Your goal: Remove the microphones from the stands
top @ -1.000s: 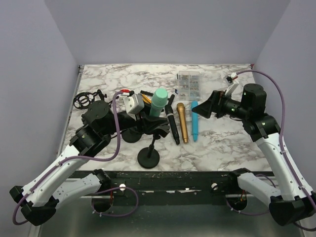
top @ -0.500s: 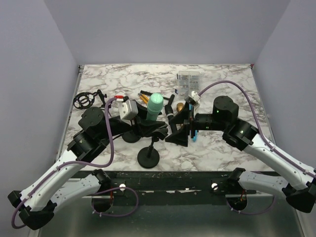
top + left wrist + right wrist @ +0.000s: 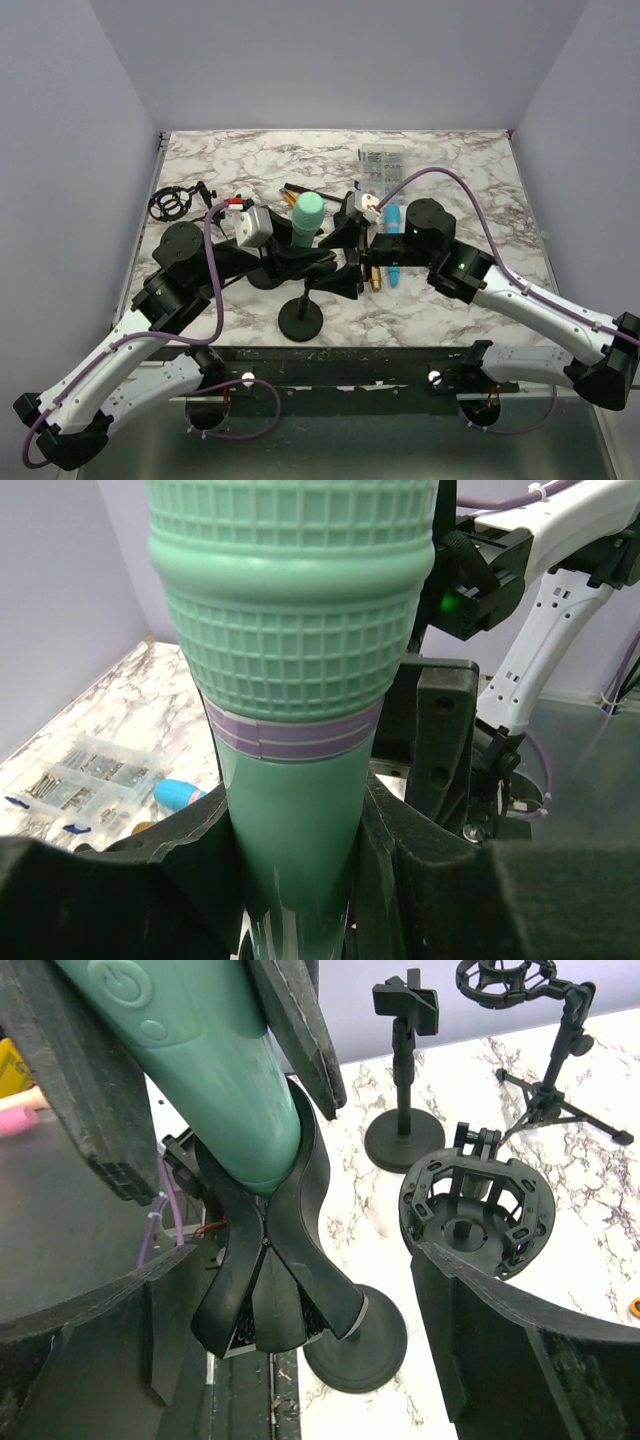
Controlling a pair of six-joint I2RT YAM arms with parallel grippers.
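A green microphone [image 3: 308,215] stands tilted in the black spring clip [image 3: 270,1270] of a small stand with a round base [image 3: 300,320]. My left gripper [image 3: 300,880] is shut on the microphone's body [image 3: 300,680], just above the clip; its fingers [image 3: 300,1030] show on both sides of the body in the right wrist view. My right gripper [image 3: 300,1350] is open, with its jaws wide apart on either side of the clip and not touching it. It sits right of the stand in the top view [image 3: 345,262].
A gold microphone [image 3: 374,276] and a blue one [image 3: 393,216] lie partly under the right arm. A clear parts box [image 3: 383,165] is at the back. A shock mount [image 3: 475,1210], a second small stand [image 3: 403,1110] and a tripod stand [image 3: 172,203] are to the left.
My right arm has swung left from the right side of the table to the stand, and its open jaws now flank the clip. My left gripper still holds the microphone, shifted slightly left.
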